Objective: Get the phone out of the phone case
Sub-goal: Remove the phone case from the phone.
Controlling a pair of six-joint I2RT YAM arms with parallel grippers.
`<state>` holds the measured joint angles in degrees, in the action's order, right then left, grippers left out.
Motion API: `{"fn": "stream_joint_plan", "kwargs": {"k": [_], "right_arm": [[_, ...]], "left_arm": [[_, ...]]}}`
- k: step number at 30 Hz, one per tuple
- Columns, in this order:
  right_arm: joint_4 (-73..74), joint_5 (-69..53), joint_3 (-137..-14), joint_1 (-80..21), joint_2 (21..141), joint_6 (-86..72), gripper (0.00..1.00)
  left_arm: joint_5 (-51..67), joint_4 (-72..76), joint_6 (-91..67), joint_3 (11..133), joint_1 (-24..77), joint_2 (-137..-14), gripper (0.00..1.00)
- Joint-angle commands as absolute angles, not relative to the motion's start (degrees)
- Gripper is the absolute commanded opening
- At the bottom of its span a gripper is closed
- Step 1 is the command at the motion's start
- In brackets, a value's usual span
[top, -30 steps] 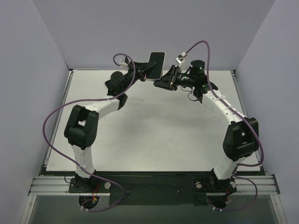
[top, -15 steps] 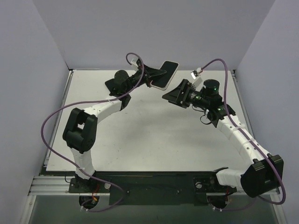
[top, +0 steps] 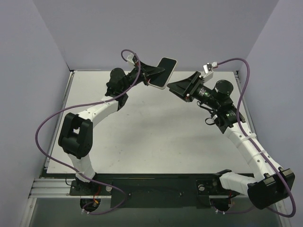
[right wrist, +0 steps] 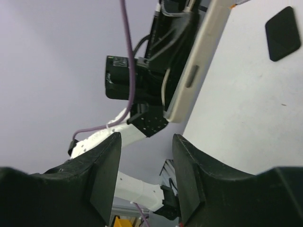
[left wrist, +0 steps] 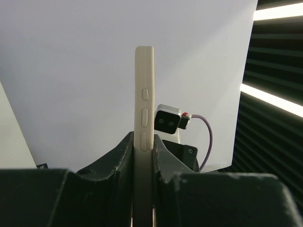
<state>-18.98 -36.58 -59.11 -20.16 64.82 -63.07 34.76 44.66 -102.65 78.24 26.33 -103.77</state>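
No legible text, label, brand or number on anything here.

Left end effector (left wrist: 143, 147) clamps upright phone case (left wrist: 144, 85).

A white table (top: 156, 137) sits in a booth closed in by three plain, pale grey-lilac walls: a back wall (top: 156, 28), a left wall (top: 23, 94) and a right wall (top: 284, 71). A metal rail (top: 52, 188) runs along the table's near edge. The light is even and the shadows are soft. In the left wrist view, a dark slatted panel (left wrist: 274, 156) beyond a pale wall's edge carries two bright light strips (left wrist: 279, 12).
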Motion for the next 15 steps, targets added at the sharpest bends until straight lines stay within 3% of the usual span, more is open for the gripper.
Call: {"fn": "stream_joint_plan", "kwargs": {"k": [1,15], "right_arm": [[-27.68,-35.69,-64.42,-22.15,67.23,-68.56,0.43],[-28.21,-35.15,-64.07,-23.12,70.40,-67.59,0.39]], "left_arm": [[33.75,45.88,-100.63,80.07,26.54,-99.67,0.00],[33.49,47.55,-102.74,79.89,26.81,-98.70,0.00]]}}
